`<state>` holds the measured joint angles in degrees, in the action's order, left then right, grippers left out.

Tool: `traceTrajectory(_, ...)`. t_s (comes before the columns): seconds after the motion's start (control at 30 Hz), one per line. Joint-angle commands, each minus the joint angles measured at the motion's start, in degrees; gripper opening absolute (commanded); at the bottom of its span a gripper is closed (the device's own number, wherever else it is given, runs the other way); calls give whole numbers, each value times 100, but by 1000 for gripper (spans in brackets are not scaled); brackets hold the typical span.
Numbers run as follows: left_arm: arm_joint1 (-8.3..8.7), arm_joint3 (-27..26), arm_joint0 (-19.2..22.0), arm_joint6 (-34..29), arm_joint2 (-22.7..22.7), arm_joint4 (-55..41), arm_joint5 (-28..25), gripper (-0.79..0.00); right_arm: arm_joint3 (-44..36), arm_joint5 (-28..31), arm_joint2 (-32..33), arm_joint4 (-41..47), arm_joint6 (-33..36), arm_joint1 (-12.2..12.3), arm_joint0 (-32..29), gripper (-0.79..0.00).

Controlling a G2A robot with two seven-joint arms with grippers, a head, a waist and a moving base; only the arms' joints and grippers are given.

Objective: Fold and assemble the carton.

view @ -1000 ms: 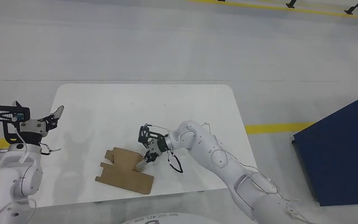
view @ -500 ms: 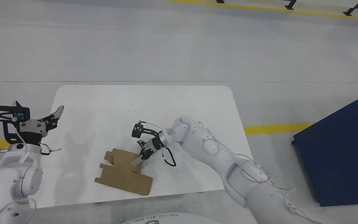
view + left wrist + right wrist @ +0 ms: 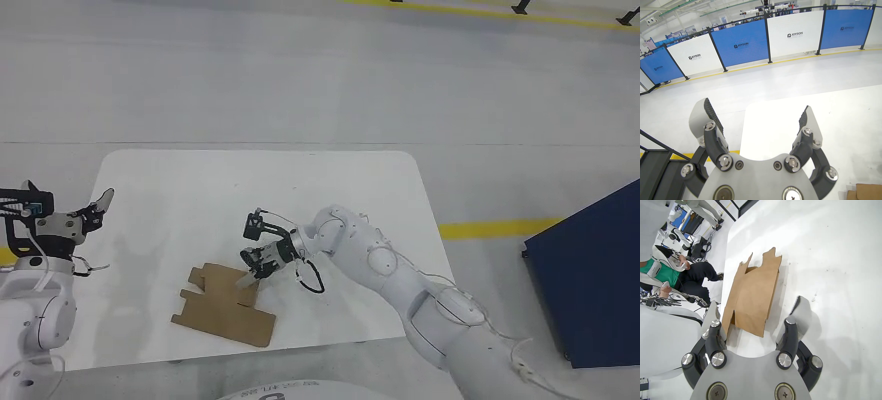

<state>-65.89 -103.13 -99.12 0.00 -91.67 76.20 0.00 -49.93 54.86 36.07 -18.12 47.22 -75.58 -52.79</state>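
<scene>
A flat, unfolded brown carton [image 3: 222,303] lies on the white table [image 3: 300,190] near its front edge. My right gripper [image 3: 252,272] hangs over the carton's right end. In the right wrist view it [image 3: 756,300] is open, with its fingers spread to either side of the near end of the carton [image 3: 755,291]. One fingertip [image 3: 798,300] is low by the tabletop beside the carton. I cannot tell whether it touches. My left gripper [image 3: 68,200] is at the table's far left edge, open and holding nothing [image 3: 756,104]. A corner of the carton [image 3: 865,191] shows in its view.
The carton lies close to the table's front edge [image 3: 726,262]. A dark blue bin [image 3: 590,270] stands on the floor to the right. Blue and white fence panels [image 3: 753,45] stand far behind the table.
My right gripper has shifted slightly left over the carton's right end and its wrist has turned. The carton and the left arm have not moved.
</scene>
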Motion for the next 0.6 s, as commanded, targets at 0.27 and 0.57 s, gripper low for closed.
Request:
traceTrajectory(0.27, 0, 0, 0, 0, 0, 0, 0, 0, 12, -441, -214, 268, 326, -55, 59, -465)
traceTrajectory(0.57, 0, 0, 0, 0, 0, 0, 0, 0, 243, -511, -389, 882, 731, -127, 180, -785)
